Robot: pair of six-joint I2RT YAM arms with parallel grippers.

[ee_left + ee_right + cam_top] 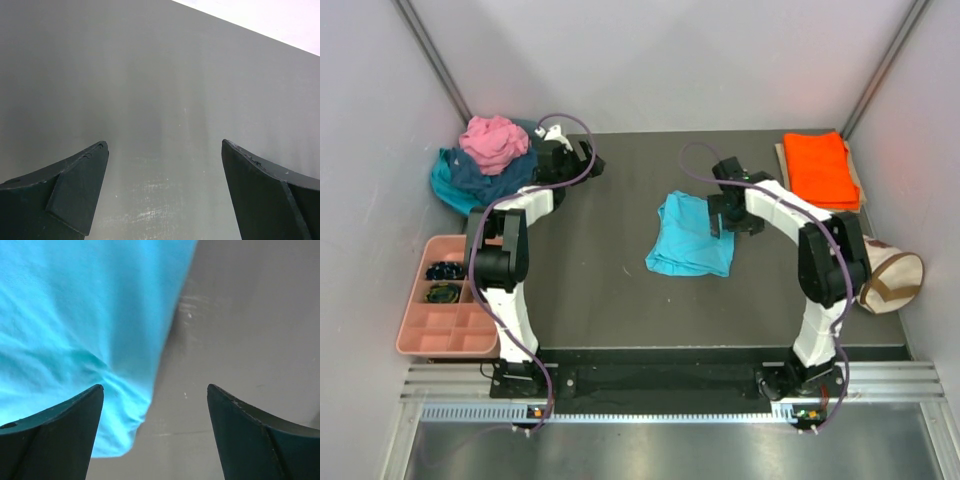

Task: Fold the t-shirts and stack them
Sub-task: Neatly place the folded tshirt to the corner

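The right end effector (155,390), at the part-folded turquoise t-shirt's (690,238) edge, and the left end effector (165,145) were seen spread and empty; a fresh edge pinch was judged needed.

Arms: the left arm (506,298) and the right arm (775,205) share one build, with white moulded links between rounded black joint housings, each on a black base (515,378) at the near edge.
Cables: one thin purple cable (570,116) on the left arm and a matching cable (688,150) on the right.
Left gripper (164,142): two matte black fingers (75,192), wedge-shaped, tapering to blunt tips, with flat inner faces.
Right gripper (155,386): the same black fingers (252,435), with faint pale specks along the upper edges.
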